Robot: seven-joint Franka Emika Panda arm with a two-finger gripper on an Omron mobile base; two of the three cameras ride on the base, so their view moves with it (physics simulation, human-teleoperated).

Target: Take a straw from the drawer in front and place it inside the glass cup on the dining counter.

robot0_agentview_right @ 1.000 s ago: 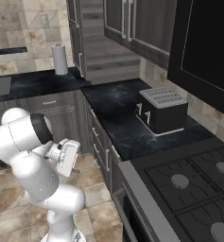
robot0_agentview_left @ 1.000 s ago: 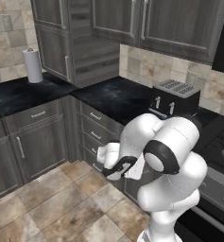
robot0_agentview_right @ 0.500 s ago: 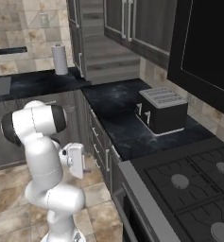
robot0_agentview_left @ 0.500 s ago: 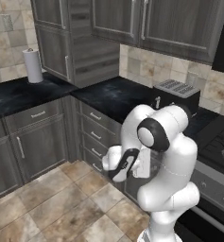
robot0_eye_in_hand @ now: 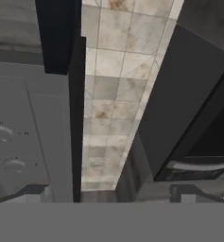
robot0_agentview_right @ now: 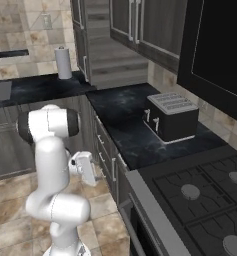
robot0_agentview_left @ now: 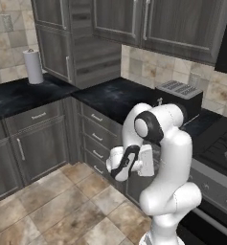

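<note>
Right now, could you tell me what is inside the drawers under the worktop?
Nothing can be seen: the drawers are all shut, fronts flush. Their contents are hidden. The gripper hangs low beside them.

A paper towel roll (robot0_agentview_left: 34,66) stands on the left run of the table (robot0_agentview_left: 19,94), beside the cabinet that comes down to it. Round the corner, a toaster (robot0_agentview_left: 179,97) sits on the right run, against the tiled wall, with a stove (robot0_agentview_right: 200,200) beside it. A stack of drawers (robot0_agentview_left: 98,139) lies under that run, just behind the robot arm (robot0_agentview_left: 158,158)
</note>
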